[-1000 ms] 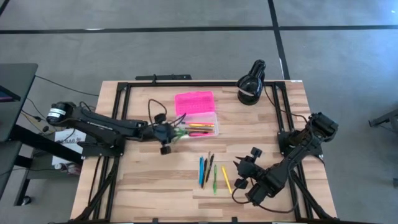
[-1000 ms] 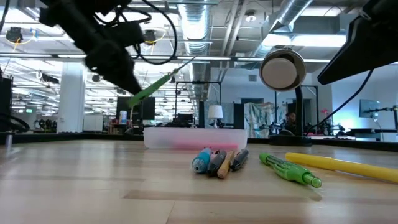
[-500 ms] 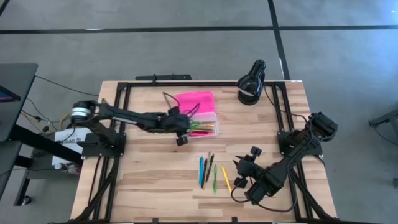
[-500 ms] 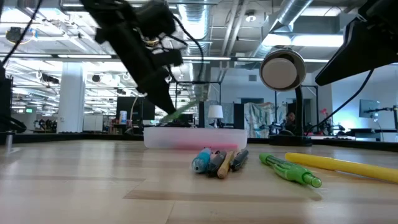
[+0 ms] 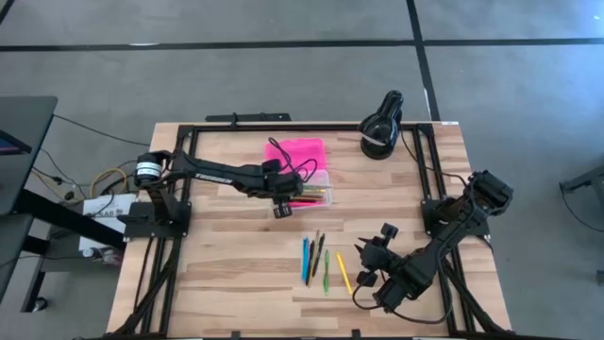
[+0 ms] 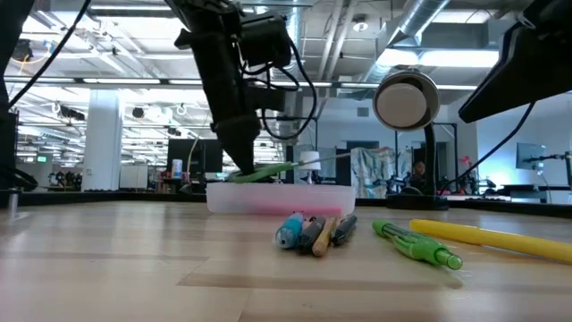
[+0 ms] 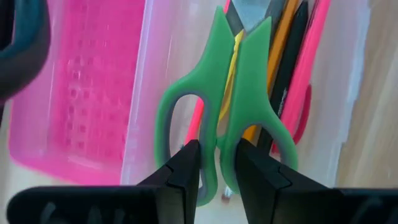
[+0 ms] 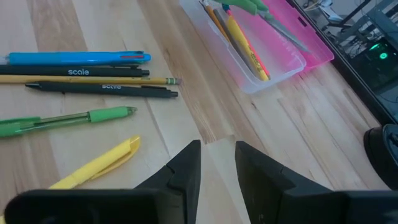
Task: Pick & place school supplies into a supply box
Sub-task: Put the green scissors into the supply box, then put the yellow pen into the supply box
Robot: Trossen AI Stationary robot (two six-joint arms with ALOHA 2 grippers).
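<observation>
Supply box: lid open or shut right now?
Open. The pink lid lies flat beside the clear base, whose pens show uncovered.

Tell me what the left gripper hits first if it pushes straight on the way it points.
Likely the pens already lying in the supply box: the left gripper, shut on the green-handled scissors, points into the clear base. Depth is unclear.

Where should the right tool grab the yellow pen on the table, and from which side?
Grip the yellow pen mid-barrel, coming straight down from above. It lies flat on the table, apart from the green pen, so the right tool has room on both sides.
</observation>
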